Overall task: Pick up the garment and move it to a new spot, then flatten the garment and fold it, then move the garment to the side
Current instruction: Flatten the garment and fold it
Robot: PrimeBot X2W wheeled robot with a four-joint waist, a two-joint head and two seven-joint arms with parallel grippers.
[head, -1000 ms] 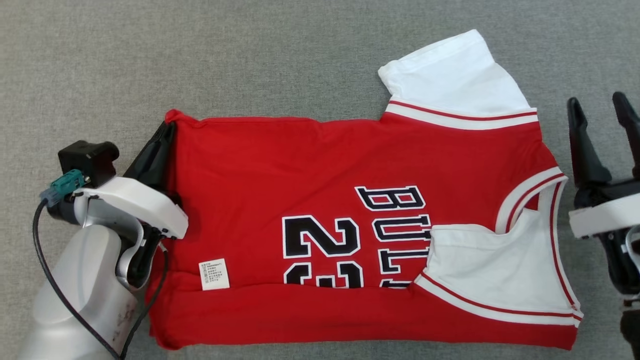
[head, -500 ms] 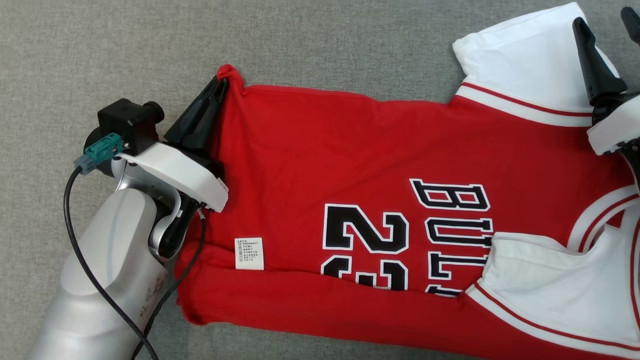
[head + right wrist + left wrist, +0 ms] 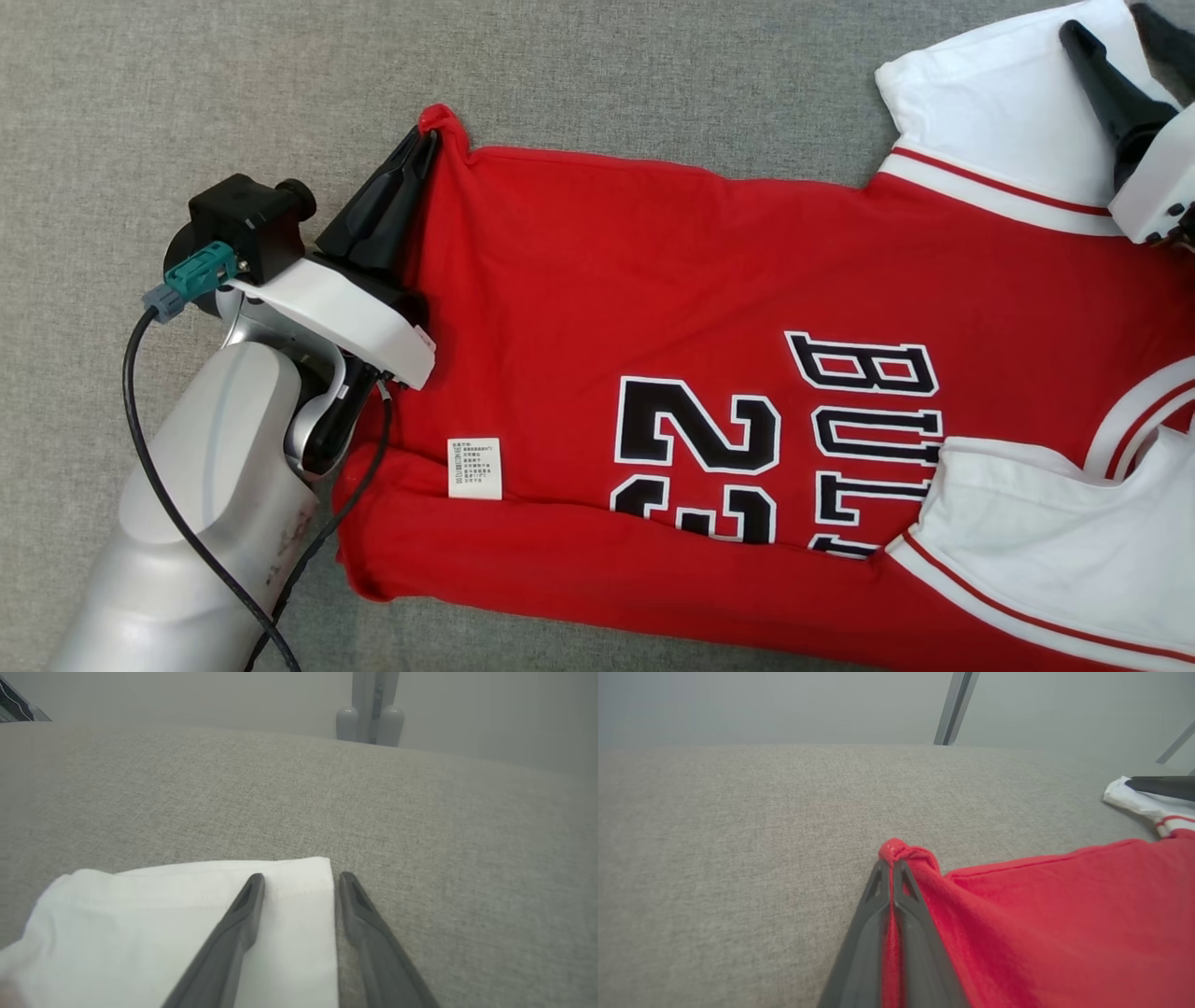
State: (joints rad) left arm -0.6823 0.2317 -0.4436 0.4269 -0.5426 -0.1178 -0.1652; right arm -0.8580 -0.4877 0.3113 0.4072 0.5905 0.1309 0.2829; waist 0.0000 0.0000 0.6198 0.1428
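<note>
Likely limp and light, red-and-white fabric jersey [image 3: 653, 308]; grip corners. Left pincer [image 3: 892, 861] clenched on hem corner [image 3: 896, 847]; right pincer [image 3: 301, 876] spread over white sleeve [image 3: 187, 914].

The garment [image 3: 709, 308] lies on the desk [image 3: 233, 84], spreading from left of the middle of the head view to its right edge, with its lower strip folded up over the body. A label [image 3: 474, 469] sits lower left on it, just above that fold. Left of centre, the left pincer [image 3: 425, 145] has the garment's upper left corner between its fingers. At the frame's upper right, the right pincer [image 3: 1111, 23] straddles the edge of the sleeve [image 3: 990, 103], with one finger over the sleeve and the other just beside it.
</note>
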